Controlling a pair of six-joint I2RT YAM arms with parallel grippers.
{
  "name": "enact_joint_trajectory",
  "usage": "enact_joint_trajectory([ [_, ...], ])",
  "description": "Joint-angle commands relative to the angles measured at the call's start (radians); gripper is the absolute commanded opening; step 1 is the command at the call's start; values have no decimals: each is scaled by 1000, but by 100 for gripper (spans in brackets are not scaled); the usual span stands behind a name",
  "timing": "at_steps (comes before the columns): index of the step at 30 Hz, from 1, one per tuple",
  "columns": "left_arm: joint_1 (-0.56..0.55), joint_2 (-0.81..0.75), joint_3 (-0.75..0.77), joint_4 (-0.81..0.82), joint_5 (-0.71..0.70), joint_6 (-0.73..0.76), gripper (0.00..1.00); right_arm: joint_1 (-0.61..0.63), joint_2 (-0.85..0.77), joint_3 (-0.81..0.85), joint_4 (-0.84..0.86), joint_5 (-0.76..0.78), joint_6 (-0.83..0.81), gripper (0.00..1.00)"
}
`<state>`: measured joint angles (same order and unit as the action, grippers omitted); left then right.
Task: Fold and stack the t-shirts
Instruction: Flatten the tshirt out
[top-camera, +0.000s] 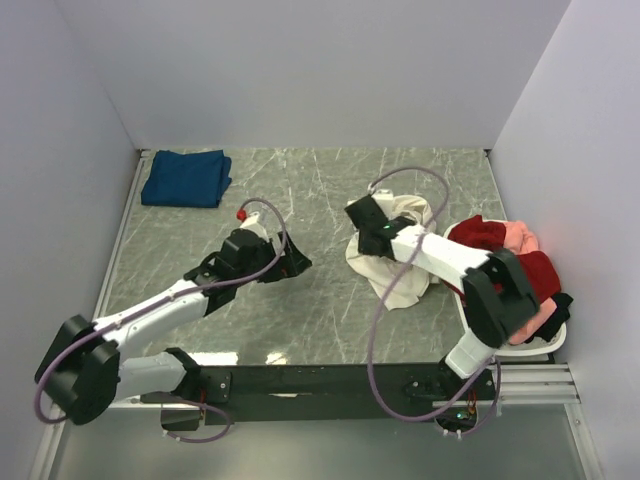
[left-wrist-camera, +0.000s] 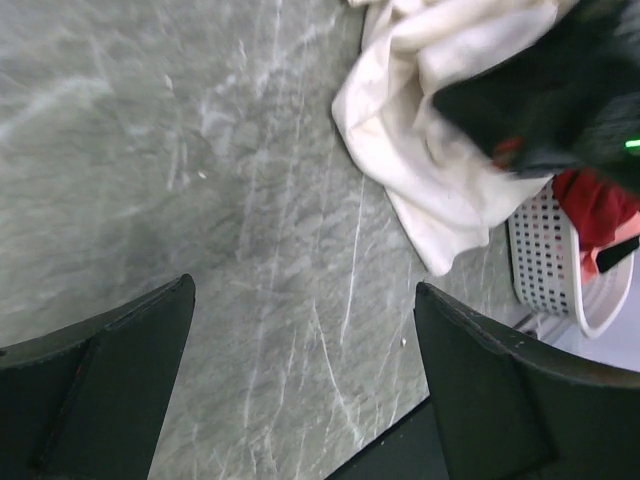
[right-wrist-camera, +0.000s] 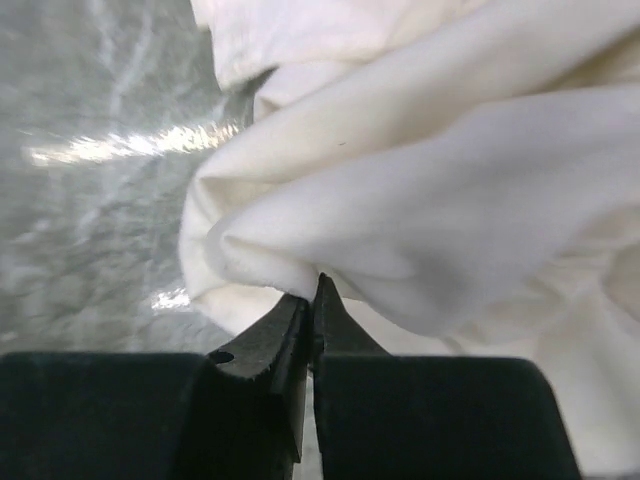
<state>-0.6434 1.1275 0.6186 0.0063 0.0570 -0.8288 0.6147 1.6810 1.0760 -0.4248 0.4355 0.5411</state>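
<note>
Top external view: one dark blue t-shirt (top-camera: 186, 178) lies folded flat at the far left corner of the table (top-camera: 300, 190), well apart from everything else. A cream t-shirt (top-camera: 385, 272) sits in a crumpled heap right of centre, just beside the white basket (top-camera: 520, 345) at the right edge. The basket holds more shirts, a red one (top-camera: 478, 235) and a pink one (top-camera: 520, 240) on top. The right gripper (right-wrist-camera: 315, 285) is down on the far left side of the cream heap. In the right wrist view its jaws are pressed together, and a thin fold at the edge of the cloth appears pinched at the tips. The rest of the shirt bulges above and to the right of them. The left gripper (left-wrist-camera: 305, 300) hangs over bare table left of the heap, jaws wide apart and holding nothing, with the cream cloth ahead and to its right. Judged step: taking up the second shirt to spread it flat for folding; nothing of it is laid out yet. The next move likely calls for dragging or lifting the pinched edge toward the open middle of the table. The left gripper would then need to take a second edge or corner so the cloth opens out. Risk: the pinch looks shallow and may slip.
</note>
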Motion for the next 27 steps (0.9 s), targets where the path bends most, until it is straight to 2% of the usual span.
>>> enact_joint_trajectory([
  [1,-24,61,4,155,95,-13,96,-16,-188,22,-38,45,2,4],
  [8,-127,326,138,201,76,11,93,-76,-400,70,-159,54,-29,0],
  [15,-182,551,289,233,67,10,86,-242,-627,211,-232,29,-72,0],
  [19,-202,658,351,250,73,11,82,-303,-667,343,-253,34,-98,0],
  [27,-229,801,483,262,86,-1,76,-325,-661,449,-278,9,-99,0],
])
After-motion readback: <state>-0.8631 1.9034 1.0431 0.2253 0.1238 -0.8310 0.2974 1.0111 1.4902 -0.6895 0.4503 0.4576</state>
